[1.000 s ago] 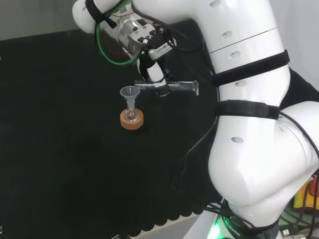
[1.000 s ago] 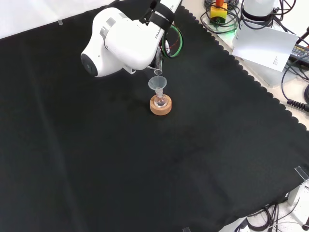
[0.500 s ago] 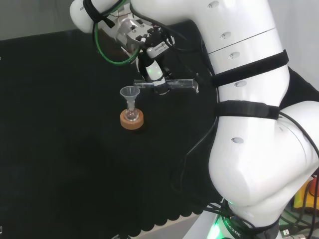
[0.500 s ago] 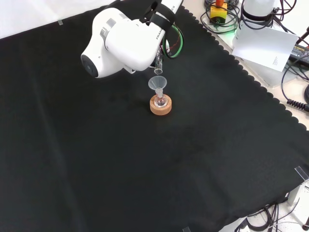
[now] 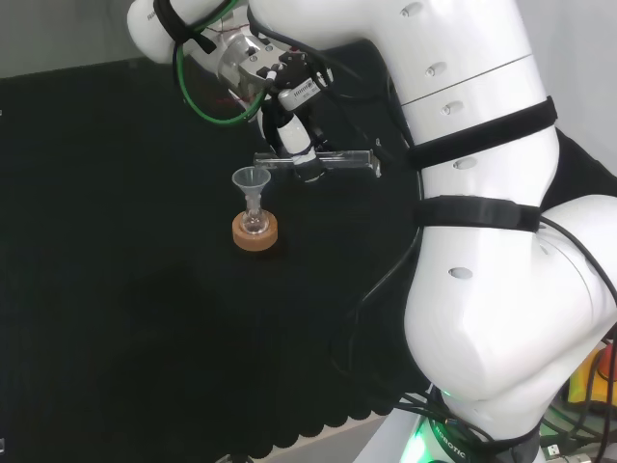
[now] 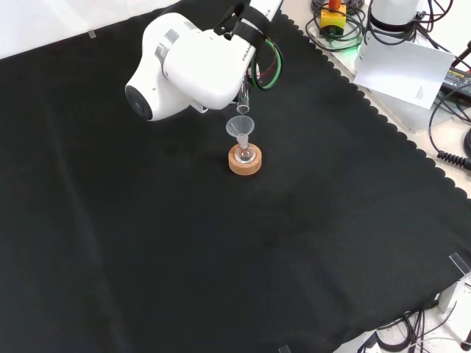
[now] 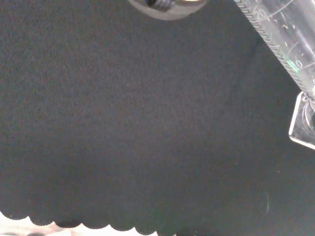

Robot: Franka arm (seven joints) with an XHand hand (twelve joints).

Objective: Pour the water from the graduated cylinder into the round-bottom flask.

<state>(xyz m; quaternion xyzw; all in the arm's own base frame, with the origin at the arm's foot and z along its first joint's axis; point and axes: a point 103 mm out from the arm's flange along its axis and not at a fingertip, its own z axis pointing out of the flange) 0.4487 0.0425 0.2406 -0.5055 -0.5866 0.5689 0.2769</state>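
Head view puts the robot hand (image 5: 294, 145) above the black-clothed counter (image 5: 116, 289), its fingers curled round the middle of the graduated cylinder (image 5: 313, 162), which lies close to level with its mouth toward the left and its foot toward the arm's white links. That mouth sits just up and to the right of a clear funnel (image 5: 251, 180) standing in the neck of the round-bottom flask (image 5: 254, 224), and the flask rests on a cork ring (image 5: 255, 232). In the front view the cylinder's lip hangs just above the funnel (image 6: 241, 125), with flask and cork ring (image 6: 244, 162) directly below. The wrist view shows the cylinder's printed scale and its square foot (image 7: 301, 123) close up; how much water remains inside I cannot tell. To pour well, I judge the lip needs to sit squarely over the funnel's bowl before any further tilt, then tip slowly so the thin stream lands inside the rim, without knocking the funnel, since flask and ring look easy to topple
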